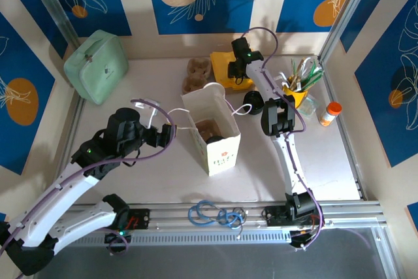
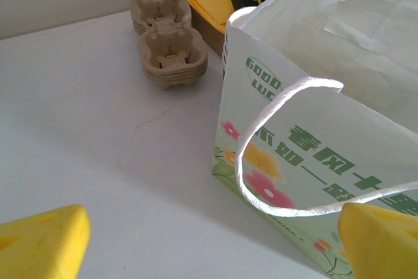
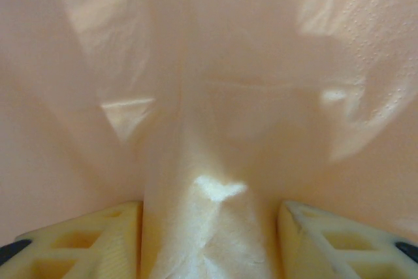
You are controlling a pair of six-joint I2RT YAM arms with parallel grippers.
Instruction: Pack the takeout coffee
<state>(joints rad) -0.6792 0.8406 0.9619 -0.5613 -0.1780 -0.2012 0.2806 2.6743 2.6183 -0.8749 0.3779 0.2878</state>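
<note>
Right gripper (image 3: 209, 230) closing on napkin (image 3: 215, 96), pulp carrier (image 1: 209, 129) inside bag (image 1: 223, 153)

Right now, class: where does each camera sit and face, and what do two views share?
Top external: overhead, behind the robot, looking down on the table; both arms show.
Left wrist: raised, facing the paper bag; open left gripper below.
Right wrist: close against yellow paper; right gripper still open around a fold.
Shared: bag and cup carriers, top and left wrist.
</note>
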